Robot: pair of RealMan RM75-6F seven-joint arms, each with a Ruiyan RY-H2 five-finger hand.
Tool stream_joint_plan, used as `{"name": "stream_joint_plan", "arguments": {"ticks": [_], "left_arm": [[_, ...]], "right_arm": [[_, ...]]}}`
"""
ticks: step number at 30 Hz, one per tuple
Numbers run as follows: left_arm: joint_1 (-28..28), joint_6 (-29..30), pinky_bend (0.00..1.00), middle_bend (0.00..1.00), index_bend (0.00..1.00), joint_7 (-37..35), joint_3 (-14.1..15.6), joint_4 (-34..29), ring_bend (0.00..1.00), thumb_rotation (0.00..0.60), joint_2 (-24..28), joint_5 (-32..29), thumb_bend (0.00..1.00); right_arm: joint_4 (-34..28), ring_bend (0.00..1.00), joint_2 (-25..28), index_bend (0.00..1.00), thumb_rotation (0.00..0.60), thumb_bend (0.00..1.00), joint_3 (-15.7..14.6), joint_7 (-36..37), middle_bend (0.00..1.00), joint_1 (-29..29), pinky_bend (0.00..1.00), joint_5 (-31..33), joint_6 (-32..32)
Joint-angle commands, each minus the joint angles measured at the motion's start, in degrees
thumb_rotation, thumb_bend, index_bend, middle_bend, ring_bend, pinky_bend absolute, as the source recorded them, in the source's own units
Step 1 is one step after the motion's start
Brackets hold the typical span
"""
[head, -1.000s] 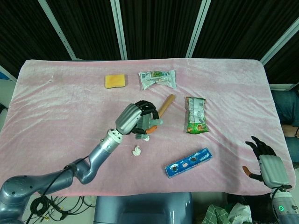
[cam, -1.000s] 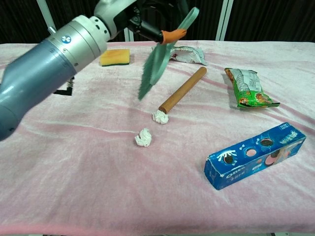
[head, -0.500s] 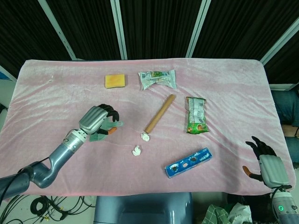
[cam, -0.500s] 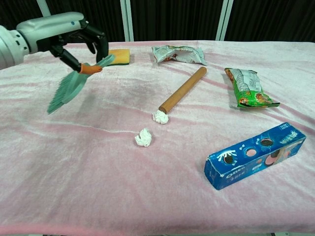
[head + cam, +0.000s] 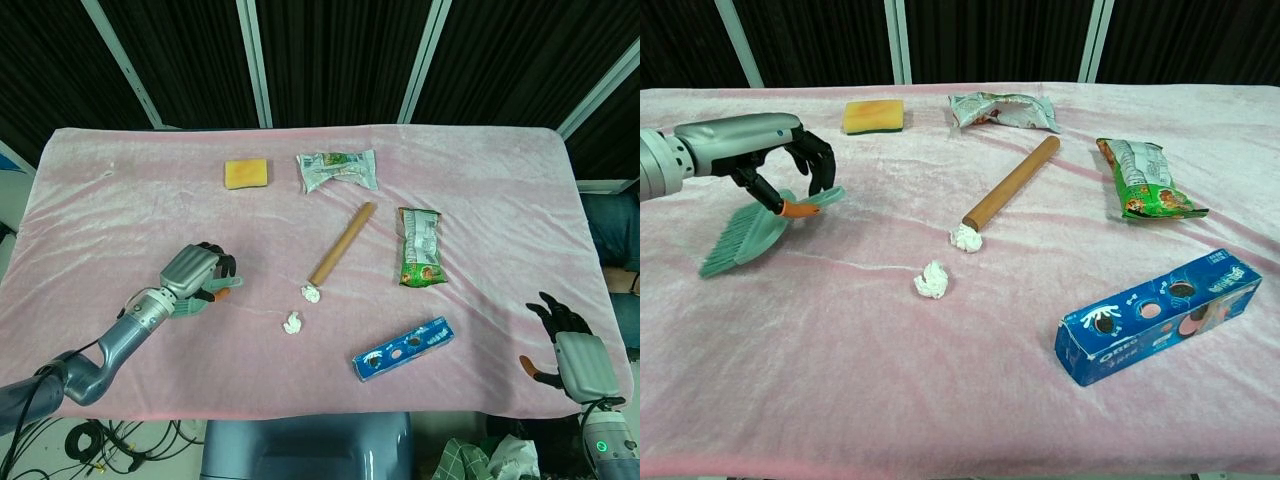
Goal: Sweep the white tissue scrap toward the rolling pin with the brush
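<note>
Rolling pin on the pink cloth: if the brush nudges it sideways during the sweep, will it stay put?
Probably not. The rolling pin is a smooth wooden cylinder lying flat, so a sideways push would likely roll it. The soft cloth may slow it. It looks rigid, unlike the tissue scrap lying loose short of its end.

Pink velvet-covered table [image 5: 120,200] before black curtains [image 5: 340,60] with white rails.
</note>
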Motion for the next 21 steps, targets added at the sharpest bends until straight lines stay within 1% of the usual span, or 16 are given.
{"name": "stream_joint_plan", "arguments": {"ticks": [1,2,4,5,6,7,9,12,14,16,17,20,21], "left_arm": [[-1.16,-1.66,0.2,0.58,0.55,2.01,0.55,1.83,0.2,0.6,-1.34,0.85,0.36],[-1.69,-3.15,0.17,0.53,0.5,3.52,0.91,1.98,0.17,0.6,-1.22,0.81,0.33],[-3.33,-7.71,0.08,0.39,0.35,10.44,1.41,1.47,0.07,0.6,-0.29,-0.23,0.2],[-3.53,-8.37,0.04,0.33,0.29,12.78,1.16,0.96,0.03,0.6,-0.15,-0.95,0.15],[-3.69,-9.3,0.01,0.28,0.24,16.25,0.67,-0.05,0.01,0.6,-0.01,-2.41,0.13],[-3.75,-9.99,0.0,0.25,0.22,18.35,0.2,-1.0,0.0,0.6,0.15,-3.75,0.12],[-3.58,-10.03,0.0,0.22,0.21,22.34,-1.51,-3.86,0.0,0.6,0.43,-7.12,0.11],[-3.09,-8.96,0.0,0.2,0.2,25.09,-3.91,-8.64,0.0,0.6,1.34,-11.33,0.11],[-2.69,-7.15,0.0,0.2,0.19,26.63,-5.64,-12.67,0.0,0.6,2.73,-13.47,0.11],[-2.22,-5.64,0.0,0.21,0.18,28.48,-6.92,-17.51,0.0,0.6,5.1,-15.5,0.11],[-1.83,-4.5,0.0,0.21,0.19,30.13,-7.52,-21.11,0.0,0.6,7.2,-16.61,0.11],[-0.28,-0.75,0.0,0.21,0.19,34.65,-8.17,-29.66,0.0,0.6,12.52,-18.54,0.11],[0.74,1.5,0.0,0.21,0.19,36.67,-8.17,-33.13,0.0,0.6,14.81,-18.93,0.11]], "right_arm": [[-0.01,0.1,0.07,0.2,0.6,0.2,-0.01,0.16,0.05,0.06,0.16,0.07,-0.17],[-0.03,0.1,0.11,0.19,0.6,0.2,-0.01,0.21,0.05,0.06,0.16,0.06,-0.18],[0.02,0.1,0.14,0.2,0.6,0.2,0.03,0.14,0.05,0.03,0.16,-0.08,0.03],[0.05,0.1,0.12,0.2,0.6,0.2,0.03,0.11,0.05,0.01,0.16,-0.14,0.1],[0.03,0.1,0.09,0.2,0.6,0.2,0.02,0.17,0.05,0.02,0.16,-0.18,0.1],[0.03,0.1,0.09,0.19,0.6,0.2,-0.01,0.21,0.05,0.02,0.16,-0.16,0.04],[0.03,0.1,0.13,0.19,0.6,0.2,-0.03,0.2,0.05,0.06,0.16,-0.14,-0.08],[0.06,0.1,0.16,0.19,0.6,0.2,0.01,0.3,0.05,0.07,0.16,-0.17,-0.03],[0.11,0.1,0.17,0.2,0.6,0.2,0.01,0.36,0.05,0.09,0.16,-0.12,-0.11],[0.12,0.1,0.15,0.2,0.6,0.2,0.04,0.4,0.05,0.12,0.16,-0.02,-0.21],[0.13,0.1,0.15,0.2,0.6,0.2,0.02,0.37,0.05,0.14,0.16,-0.04,-0.25],[0.12,0.1,0.12,0.19,0.6,0.2,0.01,0.28,0.05,0.16,0.16,0.0,-0.29],[0.14,0.1,0.1,0.19,0.6,0.2,0.08,0.21,0.05,0.16,0.16,0.0,-0.19]]}}
